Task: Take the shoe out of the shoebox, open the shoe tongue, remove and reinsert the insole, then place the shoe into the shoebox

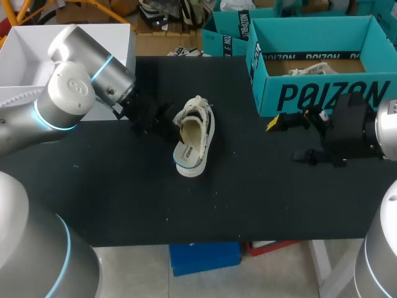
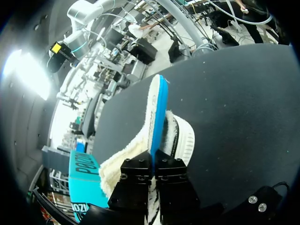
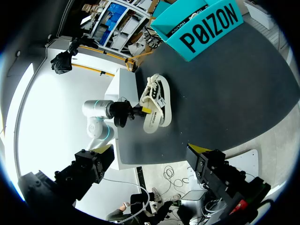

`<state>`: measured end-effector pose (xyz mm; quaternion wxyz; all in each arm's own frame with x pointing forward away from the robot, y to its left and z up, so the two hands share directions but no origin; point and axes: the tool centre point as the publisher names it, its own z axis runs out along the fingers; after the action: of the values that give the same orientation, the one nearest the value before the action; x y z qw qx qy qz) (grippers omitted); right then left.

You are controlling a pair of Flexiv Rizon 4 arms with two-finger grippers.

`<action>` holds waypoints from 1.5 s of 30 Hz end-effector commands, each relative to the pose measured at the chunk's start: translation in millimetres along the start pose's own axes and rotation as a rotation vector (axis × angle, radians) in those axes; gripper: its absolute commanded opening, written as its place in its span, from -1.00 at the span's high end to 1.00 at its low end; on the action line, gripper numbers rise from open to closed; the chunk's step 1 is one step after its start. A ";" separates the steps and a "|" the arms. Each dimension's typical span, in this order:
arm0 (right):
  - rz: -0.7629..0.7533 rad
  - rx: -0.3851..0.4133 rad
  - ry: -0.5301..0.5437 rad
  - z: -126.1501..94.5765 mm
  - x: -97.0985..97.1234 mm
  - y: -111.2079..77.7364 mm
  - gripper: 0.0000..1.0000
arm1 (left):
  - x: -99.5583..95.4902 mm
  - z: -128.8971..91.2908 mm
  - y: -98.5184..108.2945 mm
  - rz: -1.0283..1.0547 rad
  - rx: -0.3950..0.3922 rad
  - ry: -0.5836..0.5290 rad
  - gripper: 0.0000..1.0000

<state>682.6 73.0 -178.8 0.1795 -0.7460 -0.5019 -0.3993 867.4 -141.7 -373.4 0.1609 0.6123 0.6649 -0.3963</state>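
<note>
A white sneaker (image 1: pixel 197 139) stands upright on the black table, left of the middle; it also shows in the right wrist view (image 3: pixel 158 105). My left gripper (image 1: pixel 178 130) is at the shoe's opening. In the left wrist view the left gripper (image 2: pixel 153 161) is shut on the insole (image 2: pixel 158 110), which has a blue underside and a fleecy top and stands edge-on ahead of the fingers, against the shoe (image 2: pixel 183 136). My right gripper (image 1: pixel 286 122) hovers open and empty in front of the teal shoebox (image 1: pixel 322 96). Its wrist view shows the right gripper (image 3: pixel 150 154) with nothing between its fingers.
Crumpled paper (image 1: pixel 313 69) lies inside the shoebox. A second teal box (image 1: pixel 226 31) stands behind it, and a white box (image 1: pixel 31 49) sits at the back left behind my left arm. The table's front edge (image 1: pixel 217 239) is near.
</note>
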 end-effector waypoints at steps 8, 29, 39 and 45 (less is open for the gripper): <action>0.000 0.000 0.000 -0.4 0.1 0.0 -1.00 | -5.3 -6.3 -36.3 0.025 -0.002 0.003 -0.11; 0.000 0.000 0.000 -0.4 0.1 0.0 -1.00 | 4.0 9.2 -59.5 0.066 0.076 0.102 1.00; 0.000 0.000 0.000 -0.4 0.1 0.0 -1.00 | 1.0 6.7 -66.0 0.047 0.029 0.125 1.00; 0.000 0.000 0.000 -0.4 0.1 0.0 -1.00 | 1.1 7.9 -69.9 0.039 0.013 0.130 1.00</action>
<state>682.6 73.0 -178.8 0.1794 -0.7460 -0.5019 -0.3993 805.0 -143.6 -357.7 0.1157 0.6517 0.6554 -0.3637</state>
